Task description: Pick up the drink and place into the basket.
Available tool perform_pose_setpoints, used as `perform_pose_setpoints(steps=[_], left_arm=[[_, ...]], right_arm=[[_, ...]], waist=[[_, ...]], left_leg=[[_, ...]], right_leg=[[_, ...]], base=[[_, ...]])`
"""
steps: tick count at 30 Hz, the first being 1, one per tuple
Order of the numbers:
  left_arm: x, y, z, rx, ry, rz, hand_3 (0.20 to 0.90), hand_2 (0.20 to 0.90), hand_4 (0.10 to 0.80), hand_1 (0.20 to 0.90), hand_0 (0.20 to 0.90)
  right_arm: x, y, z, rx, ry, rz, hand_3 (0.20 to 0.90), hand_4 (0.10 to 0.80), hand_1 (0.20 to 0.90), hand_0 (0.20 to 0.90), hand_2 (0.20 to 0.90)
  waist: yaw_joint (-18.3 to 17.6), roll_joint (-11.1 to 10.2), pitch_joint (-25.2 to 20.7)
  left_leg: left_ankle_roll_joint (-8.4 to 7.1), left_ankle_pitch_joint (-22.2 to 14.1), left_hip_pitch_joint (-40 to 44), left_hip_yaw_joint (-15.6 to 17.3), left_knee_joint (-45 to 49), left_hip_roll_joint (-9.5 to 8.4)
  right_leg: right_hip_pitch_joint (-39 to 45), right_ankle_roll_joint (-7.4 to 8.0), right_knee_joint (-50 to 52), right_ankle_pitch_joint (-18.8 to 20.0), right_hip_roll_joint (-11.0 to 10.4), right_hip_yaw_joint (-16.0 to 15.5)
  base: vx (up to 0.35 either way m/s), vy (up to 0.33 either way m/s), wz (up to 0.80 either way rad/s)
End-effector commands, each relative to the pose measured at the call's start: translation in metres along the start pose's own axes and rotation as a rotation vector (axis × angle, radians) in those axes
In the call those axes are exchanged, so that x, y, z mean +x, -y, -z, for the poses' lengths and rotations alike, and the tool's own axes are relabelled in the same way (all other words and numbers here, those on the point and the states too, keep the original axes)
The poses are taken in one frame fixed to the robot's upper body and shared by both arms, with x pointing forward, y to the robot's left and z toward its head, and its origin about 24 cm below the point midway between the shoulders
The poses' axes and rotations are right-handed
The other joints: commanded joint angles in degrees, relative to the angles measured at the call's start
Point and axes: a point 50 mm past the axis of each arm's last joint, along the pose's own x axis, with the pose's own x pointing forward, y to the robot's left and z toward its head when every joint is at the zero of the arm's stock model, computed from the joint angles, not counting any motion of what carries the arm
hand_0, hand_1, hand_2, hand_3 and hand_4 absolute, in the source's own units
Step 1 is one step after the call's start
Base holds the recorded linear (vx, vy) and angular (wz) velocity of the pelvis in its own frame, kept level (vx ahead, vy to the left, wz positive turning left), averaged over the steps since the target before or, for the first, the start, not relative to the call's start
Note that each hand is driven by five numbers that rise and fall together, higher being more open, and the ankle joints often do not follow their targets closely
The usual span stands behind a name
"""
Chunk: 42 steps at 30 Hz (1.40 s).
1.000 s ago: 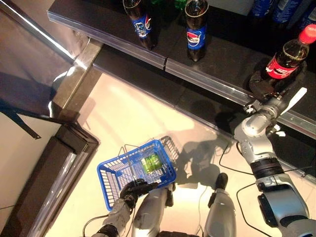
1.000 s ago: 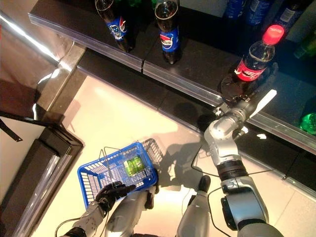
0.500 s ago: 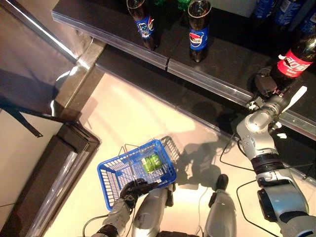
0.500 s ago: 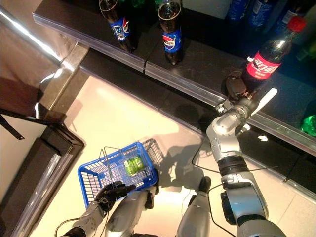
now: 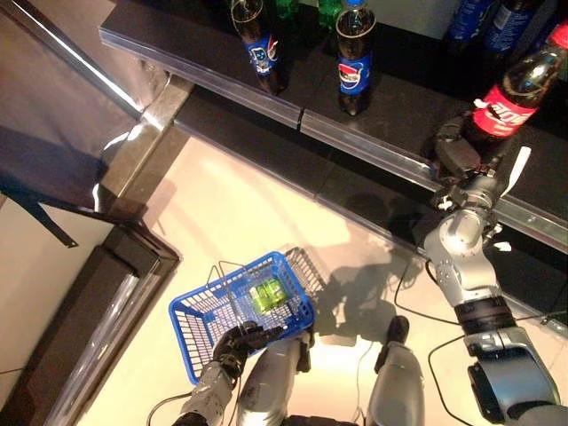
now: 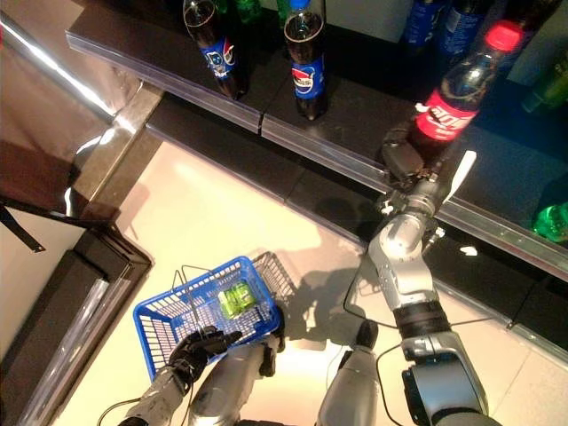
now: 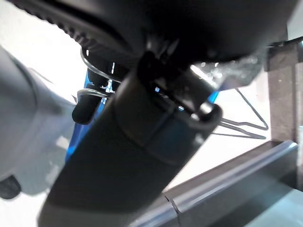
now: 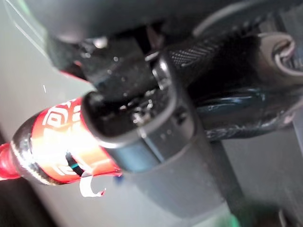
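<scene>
Right hand [image 5: 457, 151] is up at the dark shelf [image 5: 373, 106] on the far right, fingers curled round the lower body of the red-label cola bottle [image 5: 504, 98], which leans a bit with its red cap pointing far right. Left hand [image 5: 235, 342] is down low on the near left, closed on the wire handle of the blue basket [image 5: 200, 315] above the pale floor. Something green [image 5: 266, 295] lies inside the basket. Two dark bottles with blue labels [image 5: 256, 44] [image 5: 351, 58] stand upright further left on the shelf, well apart from the cola.
</scene>
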Motion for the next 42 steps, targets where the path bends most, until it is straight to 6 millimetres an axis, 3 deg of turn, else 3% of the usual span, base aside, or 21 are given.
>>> perform_pose_setpoints(steps=[1, 8, 14, 24, 31, 42], left_arm=[[-0.02, -0.003, -0.06, -0.028, 0.364, 0.16, 0.2, 0.3, 0.1, 0.3, 0.3], [-0.051, 0.034, -0.111, 0.018, 0.562, 0.442, 0.2, 0.3, 0.1, 0.3, 0.3], [-0.082, 0.075, -0.141, 0.093, 0.678, 0.691, 0.2, 0.3, 0.1, 0.3, 0.3], [-0.126, 0.117, -0.181, 0.24, 0.883, 0.991, 0.2, 0.3, 0.1, 0.3, 0.3], [-0.149, 0.134, -0.194, 0.267, 0.907, 1.24, 0.2, 0.3, 0.1, 0.3, 0.3], [-0.169, 0.15, -0.19, 0.373, 0.845, 1.53, 0.2, 0.3, 0.1, 0.3, 0.3]], right_arm=[[-0.014, -0.042, -0.101, 0.141, 0.482, -0.396, 0.2, 0.1, 0.3, 0.3, 0.3], [-0.052, -0.069, -0.09, 0.285, 0.324, -0.694, 0.2, 0.1, 0.3, 0.3, 0.3], [-0.074, -0.09, -0.069, 0.277, 0.211, -0.802, 0.2, 0.1, 0.3, 0.3, 0.3], [-0.089, -0.113, -0.053, 0.253, 0.135, -0.89, 0.2, 0.1, 0.3, 0.3, 0.3], [-0.089, -0.123, -0.033, 0.19, 0.058, -0.878, 0.2, 0.1, 0.3, 0.3, 0.3], [-0.11, -0.122, 0.044, 0.039, -0.252, -0.947, 0.2, 0.1, 0.3, 0.3, 0.3]], waist=[[0.25, -3.36, -5.6], [2.57, -5.02, -7.8], [4.4, -5.18, -7.73], [6.38, -5.37, -5.35], [7.78, -6.14, -5.28], [9.99, -6.69, -6.48]], left_leg=[[-5.66, -2.02, -0.73, -2.86, 13.45, 5.48], [-5.87, -1.62, 0.67, -4.23, 14.67, 6.58], [-5.72, -1.52, 1.41, -5.79, 14.87, 6.39], [-5.35, -1.01, 0.11, -8.21, 14.02, 4.97], [-5.19, -1.62, -0.76, -9.29, 15.17, 4.38], [-5.54, -2.44, -1.2, -10.44, 15.79, 3.96]], right_leg=[[3.46, -4.8, 2.2, -1.73, 0.52, -1.47], [7.78, -5.34, 2.07, -2.68, 1.33, -3.03], [9.9, -5.28, 2.17, -2.85, 1.48, -4.13], [9.97, -4.33, 1.0, -1.73, 1.38, -5.31], [10.38, -3.83, 0.87, -1.27, 0.84, -6.23], [12.33, -3.23, -0.64, -1.09, -0.13, -7.58]], base=[[0.046, -0.044, 0.01], [0.075, -0.063, 0.08], [0.036, -0.023, 0.12], [-0.062, -0.023, 0.09], [-0.011, -0.034, 0.12], [0.043, -0.008, 0.07]])
